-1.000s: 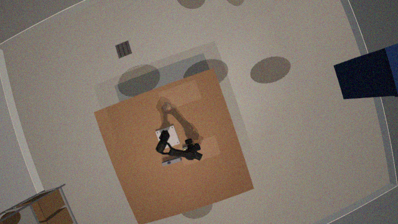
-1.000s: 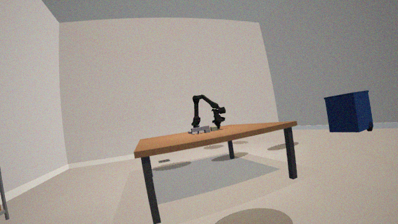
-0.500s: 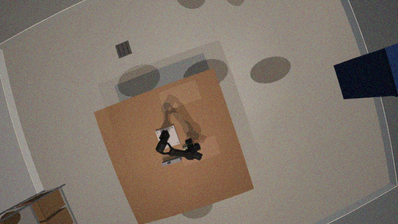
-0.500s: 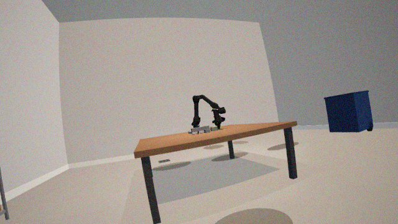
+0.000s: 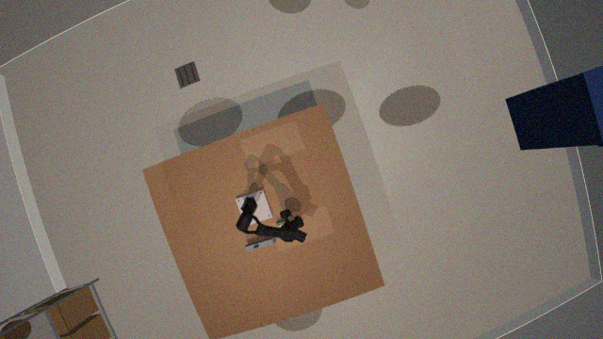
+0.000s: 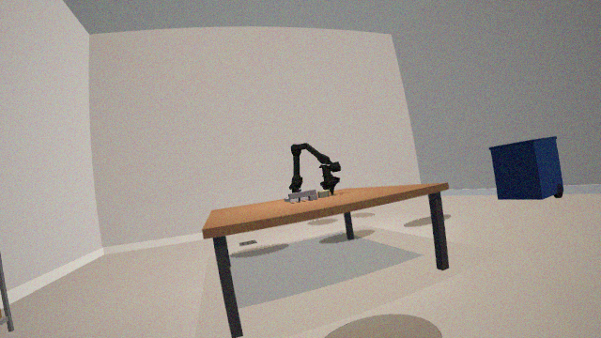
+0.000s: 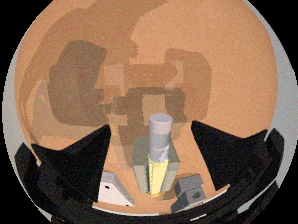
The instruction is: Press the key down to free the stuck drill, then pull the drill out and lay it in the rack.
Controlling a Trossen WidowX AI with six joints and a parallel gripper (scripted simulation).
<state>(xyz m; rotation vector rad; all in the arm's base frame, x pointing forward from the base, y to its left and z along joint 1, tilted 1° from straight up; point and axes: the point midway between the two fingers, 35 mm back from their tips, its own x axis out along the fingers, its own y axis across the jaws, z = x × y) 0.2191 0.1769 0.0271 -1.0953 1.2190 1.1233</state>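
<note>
The drill (image 7: 160,134), with a grey round end and a yellow part, sits in the groove between the two walls of the olive holder (image 7: 171,167) (image 6: 324,193). Its grey end juts out past the holder. My gripper (image 7: 151,127) (image 6: 331,191) is open, with one black finger on each side of the drill and free space at both sides. The grey block with a dark hole (image 7: 189,191) (image 5: 260,245) is the end of the rack, beside the holder, at the lower right in the wrist view. The key cannot be told apart in these views. The finger bases hide part of the lower edge.
The white base plate (image 7: 112,192) (image 5: 261,206) of the arm lies close to the holder, on the other side from the grey block. All stand on the orange-brown table (image 5: 198,188) (image 6: 376,196). A blue bin (image 5: 556,115) (image 6: 516,171) stands on the floor, away from the table.
</note>
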